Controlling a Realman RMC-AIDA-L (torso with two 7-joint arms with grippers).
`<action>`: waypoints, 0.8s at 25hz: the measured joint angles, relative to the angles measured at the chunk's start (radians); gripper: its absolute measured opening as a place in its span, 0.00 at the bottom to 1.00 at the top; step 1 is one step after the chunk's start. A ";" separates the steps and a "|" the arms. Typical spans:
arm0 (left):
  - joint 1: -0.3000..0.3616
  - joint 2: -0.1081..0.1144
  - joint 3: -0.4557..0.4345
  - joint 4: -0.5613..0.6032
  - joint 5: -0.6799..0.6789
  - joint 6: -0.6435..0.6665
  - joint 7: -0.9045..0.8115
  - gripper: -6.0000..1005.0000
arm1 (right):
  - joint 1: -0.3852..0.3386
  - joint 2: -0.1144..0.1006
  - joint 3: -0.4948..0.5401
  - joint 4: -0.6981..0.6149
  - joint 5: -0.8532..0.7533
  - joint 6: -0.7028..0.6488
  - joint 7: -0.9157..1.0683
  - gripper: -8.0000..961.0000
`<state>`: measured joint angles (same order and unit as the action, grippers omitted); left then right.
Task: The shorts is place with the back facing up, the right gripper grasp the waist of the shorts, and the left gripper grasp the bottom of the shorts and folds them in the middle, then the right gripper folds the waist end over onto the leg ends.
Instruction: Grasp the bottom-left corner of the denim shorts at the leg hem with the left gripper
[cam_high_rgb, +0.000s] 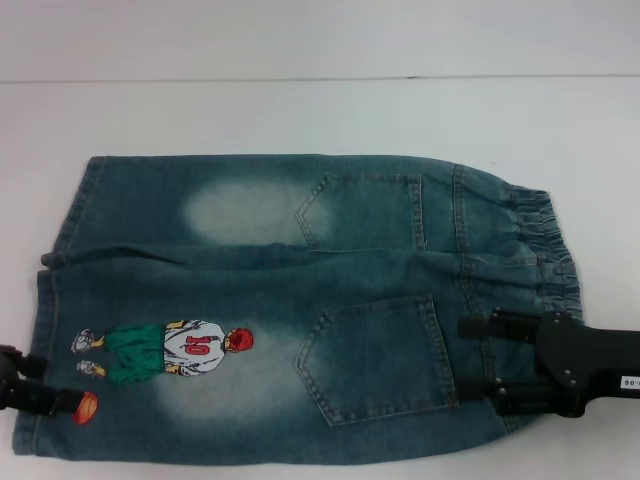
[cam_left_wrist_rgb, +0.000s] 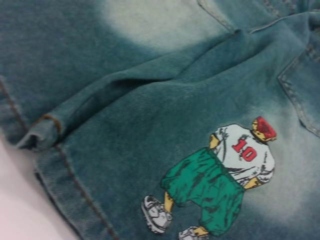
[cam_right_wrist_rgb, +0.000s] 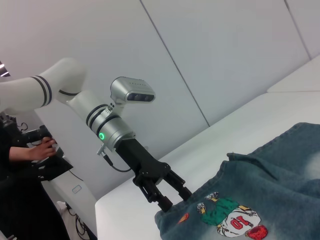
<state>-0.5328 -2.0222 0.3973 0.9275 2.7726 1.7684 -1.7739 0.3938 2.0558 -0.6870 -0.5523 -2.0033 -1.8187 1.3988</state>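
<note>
**Operator:** While the shorts (cam_high_rgb: 300, 310) lie flat on the white table (cam_high_rgb: 320, 110), back pockets up, I have both claws at the near edge. The right gripper (cam_high_rgb: 478, 368) hovers above the shorts near the elastic waistband (cam_high_rgb: 545, 250) with its fingers spread, nothing clamped. The left gripper (cam_right_wrist_rgb: 172, 197) sits at the near leg hem (cam_high_rgb: 35, 400), beside the embroidered figure (cam_high_rgb: 165, 350), fingers parted at the cloth edge.

**Supervisor:** Failure modes?

**Operator:** I judge three. First, closing on one denim layer only: the lower layer would stay down and the fold would skew. Second, unequal lift heights would drag the garment sideways. Third, the crease (cam_left_wrist_rgb: 125, 85) between the legs may bunch when folded.

**Supervisor:** Is the hem grip confirmed?

**Operator:** No. The left wrist view shows only cloth and table.
</note>
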 joint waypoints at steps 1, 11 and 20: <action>-0.001 0.001 0.000 0.000 0.003 -0.004 -0.001 0.90 | 0.002 0.000 0.000 0.000 0.000 0.001 0.003 0.97; -0.007 0.007 -0.002 0.020 0.033 -0.019 -0.012 0.90 | 0.016 0.000 0.003 -0.001 0.000 0.010 0.014 0.97; -0.005 0.008 0.002 0.025 0.083 -0.030 -0.029 0.90 | 0.016 0.000 0.003 -0.002 0.000 0.013 0.014 0.97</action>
<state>-0.5378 -2.0142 0.3997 0.9520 2.8561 1.7388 -1.8033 0.4096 2.0555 -0.6840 -0.5538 -2.0034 -1.8052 1.4128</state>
